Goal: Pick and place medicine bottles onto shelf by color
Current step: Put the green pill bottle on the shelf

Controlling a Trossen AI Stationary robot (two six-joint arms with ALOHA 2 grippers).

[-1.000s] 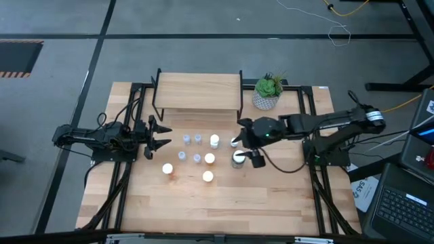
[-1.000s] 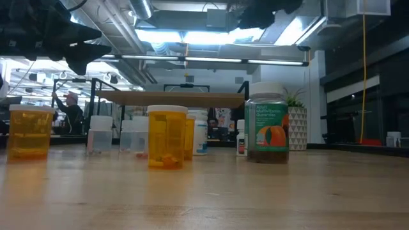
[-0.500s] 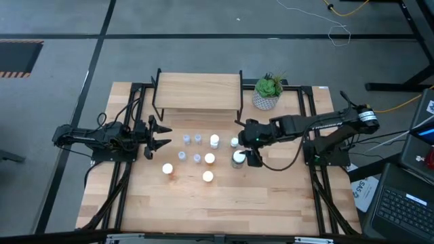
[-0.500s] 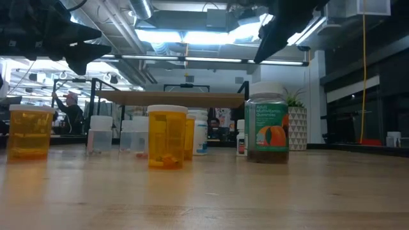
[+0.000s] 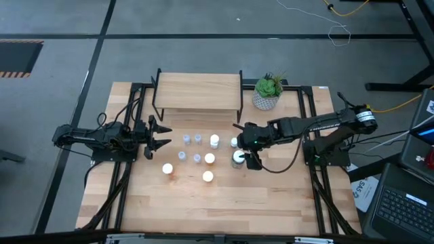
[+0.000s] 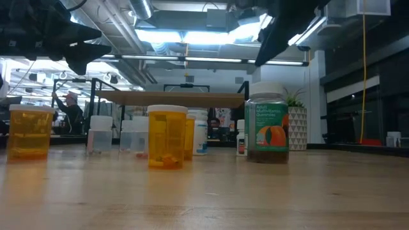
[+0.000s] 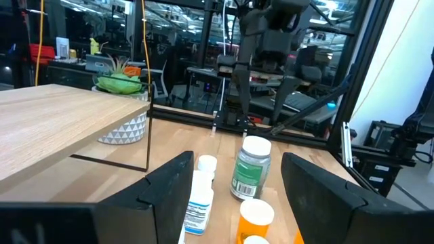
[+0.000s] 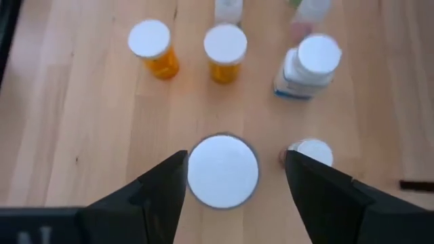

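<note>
In the right wrist view, two clear bottles [image 8: 228, 8] are running off the picture's edge, one of them blurring. In the low view, the orange bottle [image 6: 167, 137] is hiding part of another behind it, and labels on the small white bottles [image 6: 200, 138] are staying too small to read.

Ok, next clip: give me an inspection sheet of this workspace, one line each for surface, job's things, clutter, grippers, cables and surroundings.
Surface: wooden tabletop, bare toward the near edge.
Job's things: the shelf at the far edge holds nothing; the medicine bottles all stand on the table, among them an orange bottle, a dark white-capped bottle and a white bottle.
Clutter: potted plant beside the shelf.
Grippers: right gripper open, directly above the dark bottle's cap, one finger on each side; left gripper open, waiting left of the bottles.
Cables: black cable looping from the right arm.
Surroundings: laptop to the right; a person far behind the table.
</note>
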